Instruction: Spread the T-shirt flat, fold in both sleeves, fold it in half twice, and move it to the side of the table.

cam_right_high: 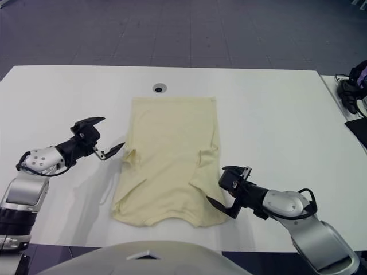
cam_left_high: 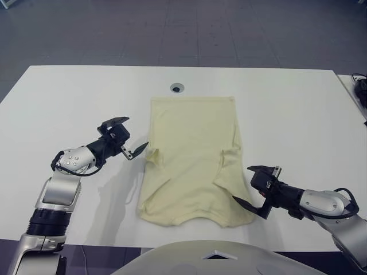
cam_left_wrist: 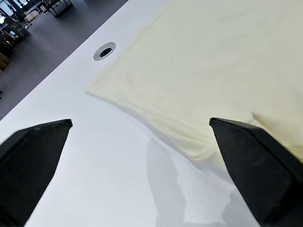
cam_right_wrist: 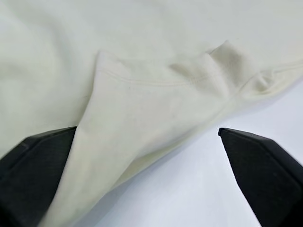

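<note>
T-shirt [cam_left_high: 192, 160]: lying flat, sleeves seemingly tucked; halvings pending. I'm holding left claw [cam_left_high: 133, 134] and right claw [cam_left_high: 242, 183] open beside it.

T-shirt [cam_right_high: 169, 154] (sleeves in) between left tool [cam_right_high: 112, 132] and right tool [cam_right_high: 216, 184]

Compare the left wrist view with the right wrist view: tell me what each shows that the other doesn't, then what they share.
Left wrist, not right: the round hole in the table, a straight edge of the T-shirt, dark floor beyond. Right wrist, not left: a folded flap with a stitched hem, likely a sleeve. Both: the pale T-shirt on the white table, framed by an open gripper, the left gripper in one, the right gripper in the other.
</note>
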